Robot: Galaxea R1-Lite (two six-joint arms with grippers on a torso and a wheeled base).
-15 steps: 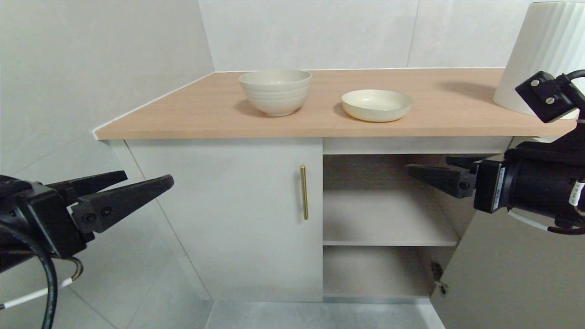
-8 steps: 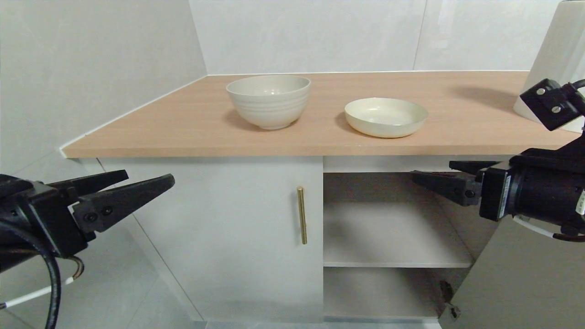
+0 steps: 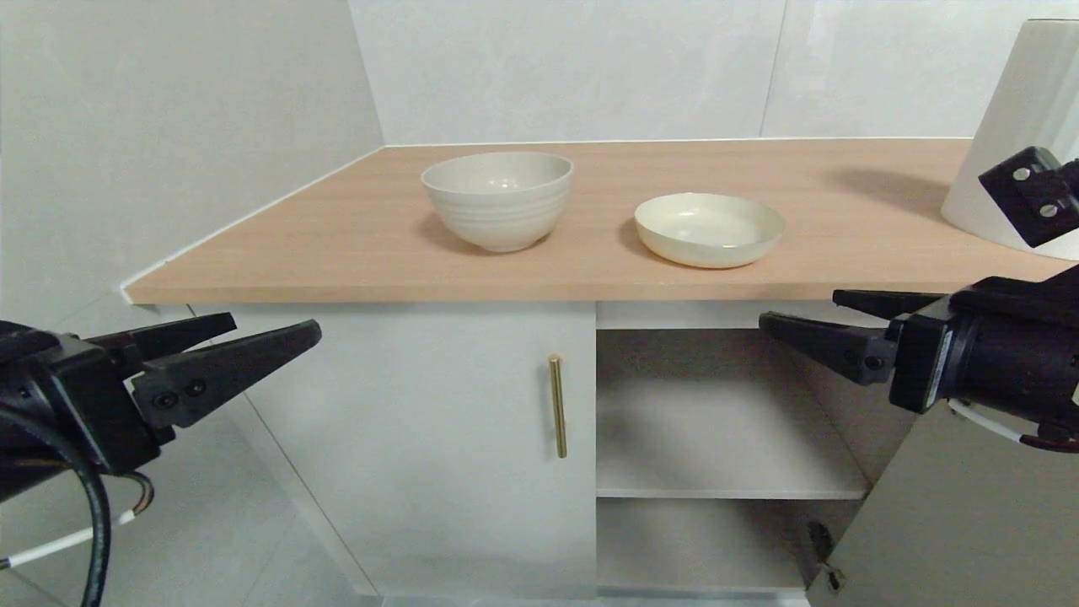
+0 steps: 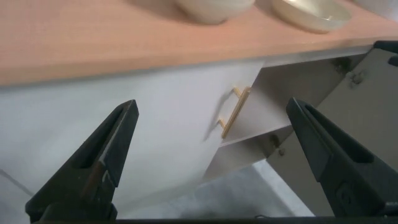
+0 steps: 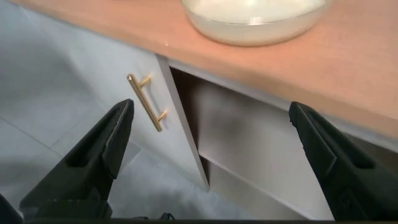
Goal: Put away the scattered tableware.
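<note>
A deep cream bowl (image 3: 497,198) with ridged sides and a shallow cream dish (image 3: 709,228) stand side by side on the wooden countertop (image 3: 354,244). Both show at the edge of the left wrist view, the bowl (image 4: 214,7) and the dish (image 4: 314,14); the dish (image 5: 255,18) also appears in the right wrist view. My left gripper (image 3: 274,327) hangs open below and left of the counter, in front of the cabinet. My right gripper (image 3: 801,312) is open too, at the top of the open cabinet compartment, just under the dish.
The cabinet's left door (image 3: 438,438) is shut, with a brass handle (image 3: 556,406). The right compartment stands open with a shelf (image 3: 716,459) inside and its door (image 3: 952,523) swung out on the right. A tall white ribbed container (image 3: 1016,135) stands at the counter's right end.
The head camera has shifted, so the counter and cabinet sit lower and closer in the picture. The right gripper has edged slightly right; the left gripper has shifted slightly too, and both stay open.
</note>
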